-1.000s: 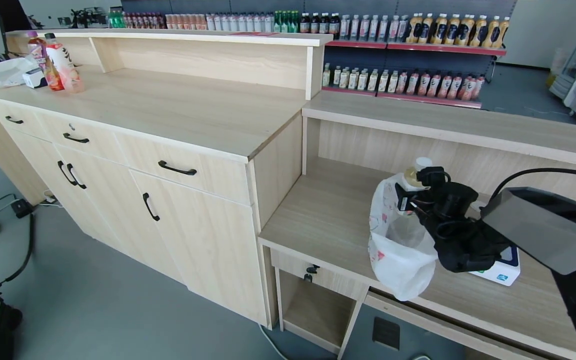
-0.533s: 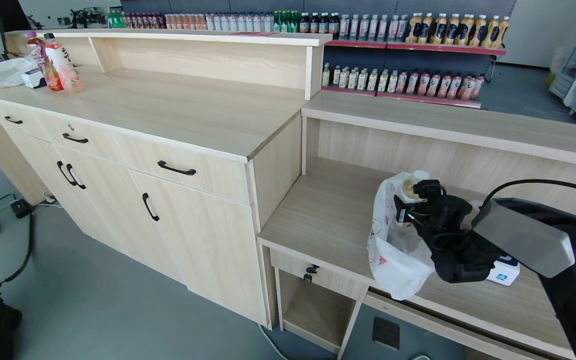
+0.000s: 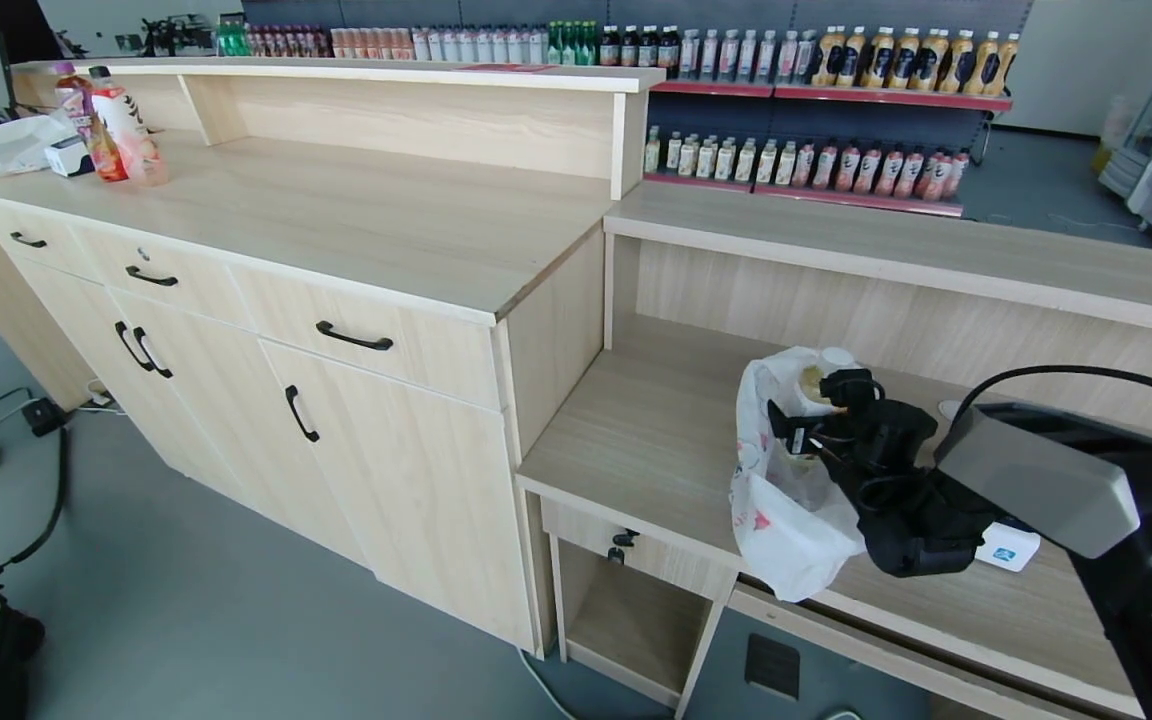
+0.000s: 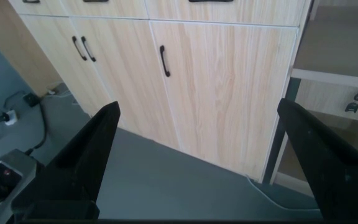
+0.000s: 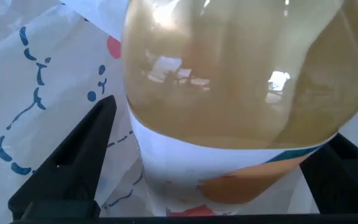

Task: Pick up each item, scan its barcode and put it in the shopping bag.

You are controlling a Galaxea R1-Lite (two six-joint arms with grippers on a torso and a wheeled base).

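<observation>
bottle [image 3: 820, 380] filling shopping bag [image 3: 786, 525] mouth

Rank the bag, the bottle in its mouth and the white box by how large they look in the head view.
1. bag: clearly the largest.
2-3. bottle and white box: not ranked, because the right gripper hides most of each and only a small part of either shows.

The shopping bag [image 3: 786, 510] is set at the front edge of the lower counter [image 3: 656, 430], slightly overhanging it. A bottle [image 3: 820, 378] is in the bag's mouth between the right gripper's open fingers. A box [image 3: 1011, 548] is placed right of the bag (partly hidden by the arm). Two drinks [image 3: 111, 125] are stood at the higher counter's [image 3: 356, 215] far left corner.
</observation>
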